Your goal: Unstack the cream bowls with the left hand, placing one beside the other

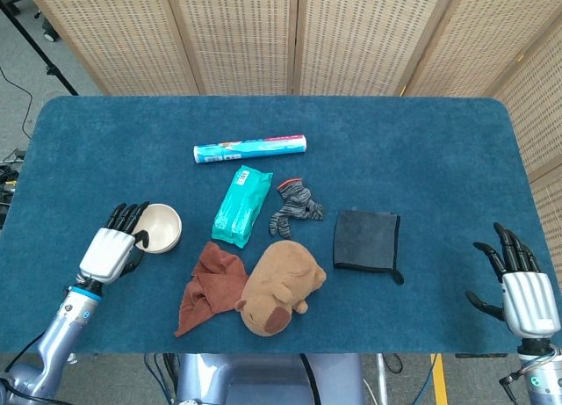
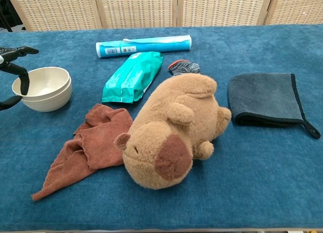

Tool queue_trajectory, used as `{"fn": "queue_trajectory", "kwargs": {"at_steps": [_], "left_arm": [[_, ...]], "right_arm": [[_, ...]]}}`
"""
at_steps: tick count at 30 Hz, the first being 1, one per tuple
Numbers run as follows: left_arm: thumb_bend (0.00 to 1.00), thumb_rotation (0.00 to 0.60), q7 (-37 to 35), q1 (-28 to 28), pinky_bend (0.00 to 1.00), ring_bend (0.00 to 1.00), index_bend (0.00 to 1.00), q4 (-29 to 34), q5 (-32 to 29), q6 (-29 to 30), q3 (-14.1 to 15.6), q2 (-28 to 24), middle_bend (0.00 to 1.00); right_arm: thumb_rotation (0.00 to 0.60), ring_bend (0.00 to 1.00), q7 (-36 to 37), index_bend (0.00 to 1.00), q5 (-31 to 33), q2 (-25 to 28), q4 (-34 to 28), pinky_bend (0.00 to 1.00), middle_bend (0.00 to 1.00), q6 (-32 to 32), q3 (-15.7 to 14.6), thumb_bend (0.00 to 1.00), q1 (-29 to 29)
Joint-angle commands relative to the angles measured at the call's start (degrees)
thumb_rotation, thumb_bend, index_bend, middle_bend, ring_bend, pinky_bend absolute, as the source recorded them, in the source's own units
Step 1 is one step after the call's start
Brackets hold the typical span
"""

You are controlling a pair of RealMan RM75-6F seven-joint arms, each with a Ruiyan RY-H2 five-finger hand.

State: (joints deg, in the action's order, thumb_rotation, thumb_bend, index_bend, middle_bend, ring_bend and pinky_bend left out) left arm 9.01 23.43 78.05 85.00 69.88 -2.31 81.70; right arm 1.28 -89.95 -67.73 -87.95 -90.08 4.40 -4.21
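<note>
- Both views were evenly and brightly lit, with soft, diffuse light apparently coming from overhead.
- Only faint, short shadows were cast under the plush toy (image 2: 171, 129) and the stacked bowls (image 2: 43, 88).
- No glare was seen on the blue tablecloth (image 1: 421, 159).
- Focus was sharp throughout; no motion blur was noted.
- Slight wide-angle spreading was seen in the chest view.

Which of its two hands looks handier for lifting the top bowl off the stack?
The left hand: it is right at the cream bowls, with fingers hooked over the near rim. The right hand sits open at the table's far right edge, beyond the grey cloth.
</note>
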Motion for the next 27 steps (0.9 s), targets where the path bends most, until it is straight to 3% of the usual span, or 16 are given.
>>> {"fn": "queue_trajectory", "kwargs": {"at_steps": [1, 27], "left_arm": [[0.43, 0.600, 0.2, 0.0, 0.05, 0.05, 0.60, 0.0, 0.0, 0.0, 0.0, 0.0, 0.04], [0.48, 0.600, 3.1, -0.5, 0.05, 0.05, 0.67, -1.9, 1.4, 4.6, -1.0, 1.6, 0.06]], "right_arm": [[0.600, 0.00, 0.0, 0.22, 0.0, 0.0, 0.0, 0.15, 0.00, 0.0, 0.0, 0.16, 0.0], [0.600, 0.00, 0.3, 0.22, 0.0, 0.2, -0.1, 0.15, 0.00, 0.3, -0.1, 0.16, 0.0]]}}
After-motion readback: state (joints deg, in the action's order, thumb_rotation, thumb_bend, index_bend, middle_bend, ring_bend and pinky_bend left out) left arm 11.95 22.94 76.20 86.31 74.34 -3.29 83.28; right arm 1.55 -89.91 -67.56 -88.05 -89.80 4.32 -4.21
